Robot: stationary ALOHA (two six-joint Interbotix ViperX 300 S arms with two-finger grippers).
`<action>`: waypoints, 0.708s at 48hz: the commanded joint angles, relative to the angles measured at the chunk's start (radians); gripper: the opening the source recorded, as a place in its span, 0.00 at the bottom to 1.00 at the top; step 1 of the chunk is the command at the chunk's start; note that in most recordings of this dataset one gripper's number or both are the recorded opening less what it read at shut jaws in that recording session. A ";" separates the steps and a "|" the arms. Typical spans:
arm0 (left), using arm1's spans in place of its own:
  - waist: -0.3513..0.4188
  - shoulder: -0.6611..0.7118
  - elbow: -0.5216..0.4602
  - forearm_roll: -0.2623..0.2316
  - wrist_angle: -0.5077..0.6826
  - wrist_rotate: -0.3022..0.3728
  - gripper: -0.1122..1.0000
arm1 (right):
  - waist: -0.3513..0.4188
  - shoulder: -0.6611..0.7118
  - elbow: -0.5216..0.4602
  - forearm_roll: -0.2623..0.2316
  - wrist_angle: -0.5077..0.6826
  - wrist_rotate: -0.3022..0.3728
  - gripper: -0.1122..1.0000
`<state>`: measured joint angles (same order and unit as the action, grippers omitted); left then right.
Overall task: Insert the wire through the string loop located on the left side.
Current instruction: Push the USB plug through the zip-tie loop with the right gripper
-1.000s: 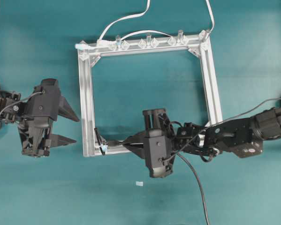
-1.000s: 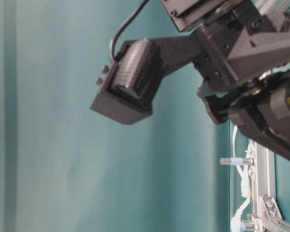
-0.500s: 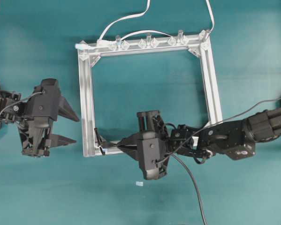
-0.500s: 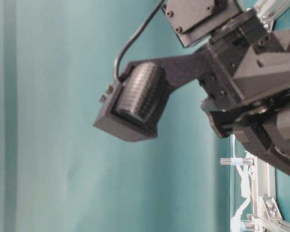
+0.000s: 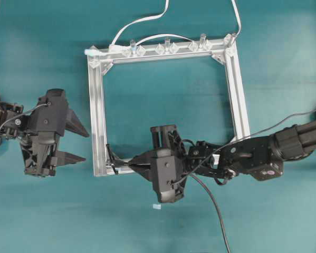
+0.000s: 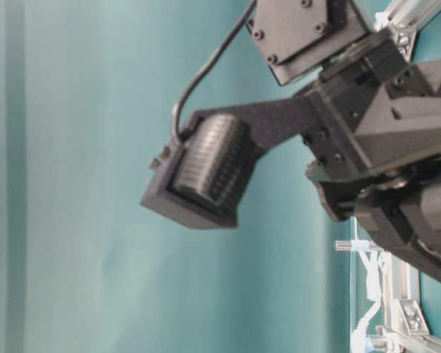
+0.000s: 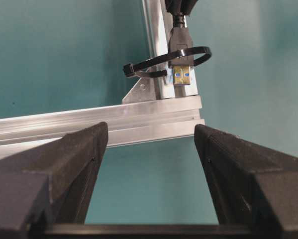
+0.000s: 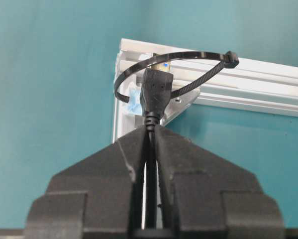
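Wire [image 8: 153, 94] plug, pinched in right tool [image 8: 151, 137], sits inside string loop [image 8: 188, 72].

Overhead view: looks straight down from high up, far off, and takes in the whole table [image 5: 36, 221] and the metal frame [image 5: 97, 113].
Table-level view: sits low by the table, turned on its side, very close to the right arm [image 6: 382, 132], which looks big and blurry.
Left wrist view: looks out between its own fingers [image 7: 64, 169], close to the frame's corner [image 7: 153, 107].
Right wrist view: looks along its own fingers [image 8: 134, 164] at that corner [image 8: 120, 55] from the other side.
Shared: both wrist views see the string loop [image 7: 161, 59] and the wire [image 7: 180, 47].
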<state>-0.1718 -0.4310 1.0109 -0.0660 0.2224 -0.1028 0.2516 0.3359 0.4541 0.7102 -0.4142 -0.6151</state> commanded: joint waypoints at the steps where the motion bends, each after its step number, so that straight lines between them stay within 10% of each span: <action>1: -0.008 -0.003 -0.023 0.000 -0.006 -0.008 0.76 | -0.005 -0.015 -0.029 -0.003 -0.003 -0.002 0.14; 34: -0.018 -0.003 -0.025 0.002 -0.006 -0.015 0.76 | -0.008 0.031 -0.091 -0.003 0.006 -0.002 0.14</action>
<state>-0.1856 -0.4310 1.0094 -0.0675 0.2240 -0.1104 0.2470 0.3850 0.3881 0.7102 -0.4096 -0.6151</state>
